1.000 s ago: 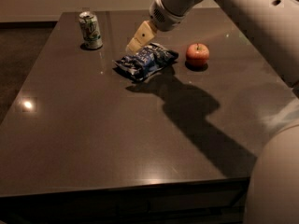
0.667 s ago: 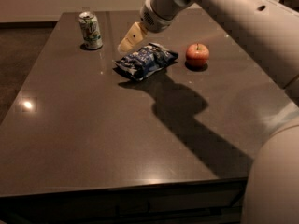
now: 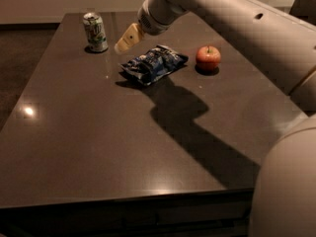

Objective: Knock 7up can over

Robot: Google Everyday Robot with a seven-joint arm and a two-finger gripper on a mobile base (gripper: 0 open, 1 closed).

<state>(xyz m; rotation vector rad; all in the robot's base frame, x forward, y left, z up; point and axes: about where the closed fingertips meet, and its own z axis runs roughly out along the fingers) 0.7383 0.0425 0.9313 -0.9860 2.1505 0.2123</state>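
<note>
The 7up can point(image 3: 95, 32) stands upright near the far left corner of the dark table point(image 3: 98, 147). It is white and silver with green markings and a shiny top. My gripper point(image 3: 123, 42) reaches in from the upper right and hangs above the table just right of the can, a short gap away from it. Its cream-coloured fingers point(image 3: 129, 36) point down and left toward the can. It holds nothing.
A blue snack bag point(image 3: 153, 63) lies just right of and below the gripper. A red apple point(image 3: 208, 58) sits further right. My arm point(image 3: 237, 19) crosses the upper right and casts a shadow on the table's middle. The robot's body point(image 3: 286, 191) fills the lower right corner.
The gripper has moved left, away from above the snack bag and closer to the can. The can, bag and apple have not moved.
</note>
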